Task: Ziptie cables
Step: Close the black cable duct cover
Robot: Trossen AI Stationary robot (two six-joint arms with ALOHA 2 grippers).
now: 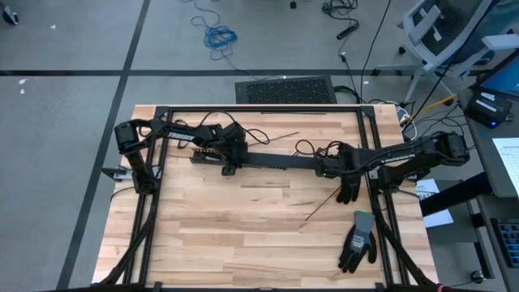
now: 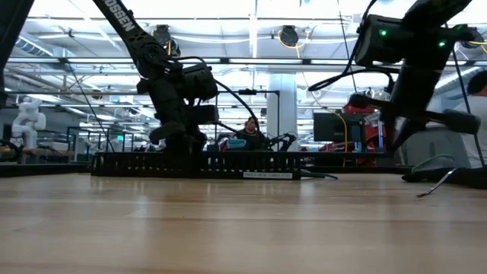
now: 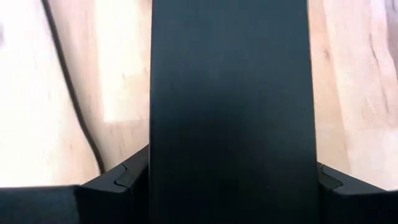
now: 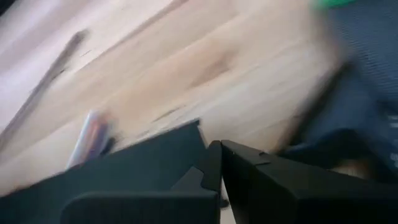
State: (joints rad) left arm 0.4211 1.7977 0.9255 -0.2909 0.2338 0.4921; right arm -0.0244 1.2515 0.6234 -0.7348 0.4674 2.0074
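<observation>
High view, looking over the wooden table [image 1: 243, 235]: no sure sight of the coloured wires anywhere on the boards. Right wrist view: only a blurred pale and reddish streak [image 4: 91, 133] lying on the wood just ahead of the right claw [image 4: 214, 163], possibly the wires, too smeared to say for certain.

Judging by the kind of thing: likely very light, limp and springy, prone to fanning apart and sliding out of a loose pinch. Best taken close to the gathered end, where the strands sit together, pinching across the whole bunch rather than one strand. Little risk of breakage, more of dropping or splaying.

Left claw [image 1: 231, 160]: over the middle-left of the table, spread wide and clamped across a long flat black bar [image 1: 276, 163]. Left wrist view: both fingers [image 3: 127, 177] pressed against the bar's edges, the bar filling the gap between them.

Right claw [image 1: 324, 168]: at the bar's far end, near the table's right side, pinched fully together with nothing seen between the tips. Whether touching the bar, hard to tell.

Nearby: a thin black strip [image 1: 320, 206] lying aslant on the boards, a dark glove [image 1: 349, 189] just beside the right claw, a second glove [image 1: 358, 242] nearer the front edge.
</observation>
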